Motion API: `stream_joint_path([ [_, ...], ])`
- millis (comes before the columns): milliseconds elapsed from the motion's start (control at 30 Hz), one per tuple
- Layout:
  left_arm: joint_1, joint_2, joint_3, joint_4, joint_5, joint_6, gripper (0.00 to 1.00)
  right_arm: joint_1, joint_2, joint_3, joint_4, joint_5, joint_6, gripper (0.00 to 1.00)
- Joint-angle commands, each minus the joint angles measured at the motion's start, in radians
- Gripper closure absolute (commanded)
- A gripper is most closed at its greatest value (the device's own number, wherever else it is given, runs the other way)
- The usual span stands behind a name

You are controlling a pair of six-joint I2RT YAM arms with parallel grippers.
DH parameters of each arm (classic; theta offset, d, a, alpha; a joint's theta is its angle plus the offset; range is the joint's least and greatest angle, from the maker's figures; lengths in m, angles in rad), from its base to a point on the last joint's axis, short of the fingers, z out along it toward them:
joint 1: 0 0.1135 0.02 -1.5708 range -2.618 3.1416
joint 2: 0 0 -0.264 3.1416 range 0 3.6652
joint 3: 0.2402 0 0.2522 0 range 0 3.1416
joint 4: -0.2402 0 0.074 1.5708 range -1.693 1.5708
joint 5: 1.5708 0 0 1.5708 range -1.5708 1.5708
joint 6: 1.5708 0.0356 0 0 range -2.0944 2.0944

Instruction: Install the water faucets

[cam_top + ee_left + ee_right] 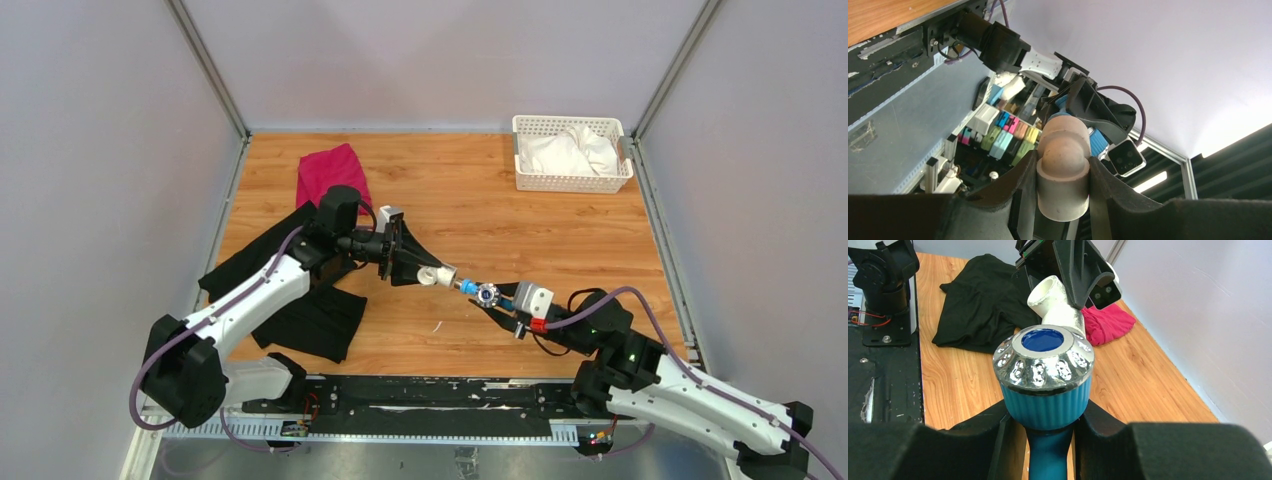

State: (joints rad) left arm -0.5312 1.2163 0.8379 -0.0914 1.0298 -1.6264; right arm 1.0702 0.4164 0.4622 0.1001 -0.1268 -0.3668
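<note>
My left gripper is shut on a short white elbow pipe fitting and holds it above the table's middle; the left wrist view shows its fingers clamped on the fitting. My right gripper is shut on the blue water faucet, gripping it at its ribbed blue collar under the round silvery knob. The faucet's end meets the white fitting, held in line between both grippers. The faucet's spout is hidden below the knob.
A black cloth lies at the left under the left arm, and a pink cloth lies behind it. A white basket with white cloth stands at the back right. A black rail runs along the near edge.
</note>
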Motion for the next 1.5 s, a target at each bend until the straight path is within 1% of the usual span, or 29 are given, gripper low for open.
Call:
stream_joint_path([
  [0,0.005,0.004,0.046,-0.059,0.057,0.019,1.0,-0.008,0.013,0.003,0.075,0.013,0.01,1.0],
  [600,0.005,-0.017,0.018,-0.067,0.064,0.037,1.0,-0.009,0.06,0.031,0.114,0.002,-0.033,1.0],
  [933,0.006,-0.017,0.013,-0.061,0.073,0.04,1.0,-0.009,0.051,0.043,0.121,-0.047,-0.021,1.0],
  [1067,0.005,-0.021,0.011,-0.082,0.077,0.057,1.0,-0.009,0.038,0.038,0.133,-0.074,-0.008,1.0],
  [1300,0.005,-0.029,0.013,-0.082,0.082,0.059,1.0,-0.009,0.062,0.032,0.148,-0.085,0.001,1.0],
  [1467,0.004,-0.043,0.017,-0.021,0.1,0.038,1.0,-0.009,0.068,0.007,0.174,-0.066,0.006,1.0],
])
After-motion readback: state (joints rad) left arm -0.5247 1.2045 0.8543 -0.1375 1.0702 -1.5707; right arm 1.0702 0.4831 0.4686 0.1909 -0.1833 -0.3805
